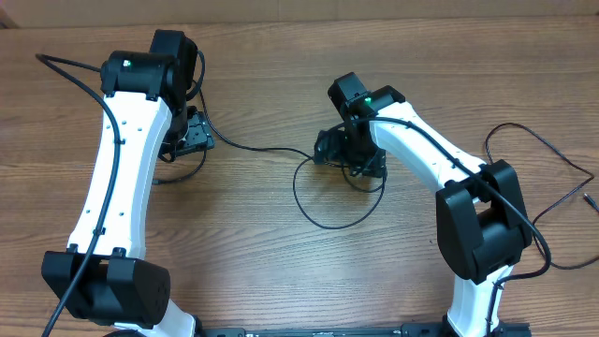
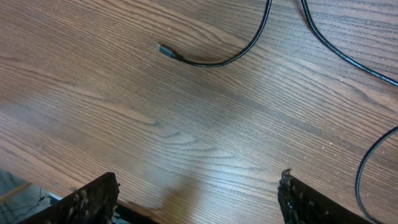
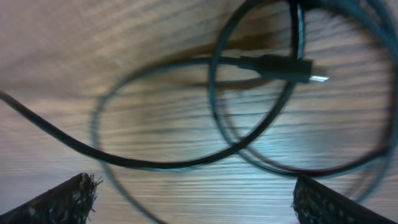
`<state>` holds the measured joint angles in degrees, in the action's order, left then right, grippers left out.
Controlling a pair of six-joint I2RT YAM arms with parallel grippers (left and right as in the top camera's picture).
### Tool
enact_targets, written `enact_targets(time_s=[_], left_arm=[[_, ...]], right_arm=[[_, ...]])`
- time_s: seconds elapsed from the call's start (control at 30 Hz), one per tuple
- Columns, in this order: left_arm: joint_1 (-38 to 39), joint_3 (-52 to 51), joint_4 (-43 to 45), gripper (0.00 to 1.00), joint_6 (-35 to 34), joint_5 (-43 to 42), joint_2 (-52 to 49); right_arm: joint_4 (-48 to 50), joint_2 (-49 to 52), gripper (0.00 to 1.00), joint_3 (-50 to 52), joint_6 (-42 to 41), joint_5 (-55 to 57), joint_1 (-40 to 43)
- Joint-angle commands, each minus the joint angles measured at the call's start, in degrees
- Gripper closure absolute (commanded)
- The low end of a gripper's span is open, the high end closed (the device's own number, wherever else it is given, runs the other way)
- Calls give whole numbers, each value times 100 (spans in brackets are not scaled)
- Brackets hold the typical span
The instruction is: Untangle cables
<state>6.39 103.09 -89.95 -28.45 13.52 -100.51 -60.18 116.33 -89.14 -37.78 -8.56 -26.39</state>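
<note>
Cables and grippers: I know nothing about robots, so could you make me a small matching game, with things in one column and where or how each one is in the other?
Things:
1. left gripper
2. right gripper
3. silver-tipped plug
4. dark plug

Places or states:
a. open, over crossed cable loops
b. open, over bare table
c. alone on bare wood, at a cord's end
d. lying across overlapping loops

Pairs: 1-b, 2-a, 3-d, 4-c.

Brown wood-grain tbl [image 1: 281,285]
</note>
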Motion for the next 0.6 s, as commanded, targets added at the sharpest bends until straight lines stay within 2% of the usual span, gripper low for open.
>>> enact_targets(time_s=[0.0, 0.2, 0.5, 0.57], left_arm=[[39, -28, 15, 18, -90, -50, 142], [39, -28, -4, 18, -72, -138, 142], [39, -28, -26, 18, -74, -157, 142], [39, -28, -42, 19, -72, -157, 142]], right_arm=[[295, -4, 0, -81, -2107, -435, -44], [590, 2, 0, -81, -3254, -428, -186], [555, 79, 0, -81, -4197, 494, -437], [595, 81, 3, -81, -4197, 754, -439]])
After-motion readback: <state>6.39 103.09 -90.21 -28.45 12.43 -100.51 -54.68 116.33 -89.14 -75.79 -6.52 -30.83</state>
